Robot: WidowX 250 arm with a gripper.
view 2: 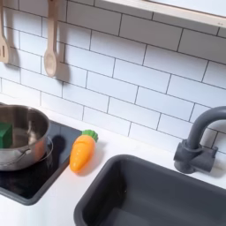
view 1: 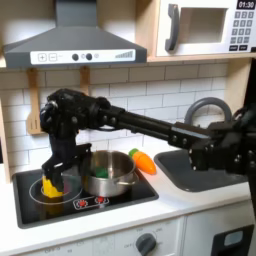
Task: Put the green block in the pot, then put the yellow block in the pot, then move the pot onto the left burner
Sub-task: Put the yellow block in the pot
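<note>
First exterior view
Gripper: the black gripper (view 1: 51, 176) hangs at the lower left of the frame over the stovetop's left burner, fingers pointing down at the yellow block (view 1: 48, 187); whether they press on it or stand apart I cannot tell.
Yellow block: low on the left burner, partly hidden by the gripper.
Pot: the shiny steel pot (view 1: 109, 175) stands on the black stovetop (view 1: 140, 198) at lower centre, just right of the gripper.
Green block: a small green patch (view 1: 100, 173) shows inside the pot, too small to be sure of.
Arm: the black arm (view 1: 150, 124) stretches from the right edge across the middle of the frame, passing above the pot.
Nearby: an orange toy carrot (view 1: 145, 161) with a green top lies just right of the pot; a grey sink (view 1: 195, 172) with a curved faucet (view 1: 205, 108) sits at the right; a range hood (view 1: 75, 40) at the upper left, a microwave (view 1: 205, 25) at the upper right.

Second exterior view
Pot: at the left edge (view 2: 22, 132), cut off by the frame, on the stovetop (view 2: 31, 181).
Green block: inside the pot against its left side (view 2: 5, 134).
Carrot: lying just right of the stovetop (view 2: 81, 152), near the pot but apart from it.
Sink: dark basin (view 2: 141, 190) at the lower right, faucet (view 2: 196, 141) at the right edge.
Wall: two wooden utensils (view 2: 51, 40) hang on the white tiles at the upper left.
</note>
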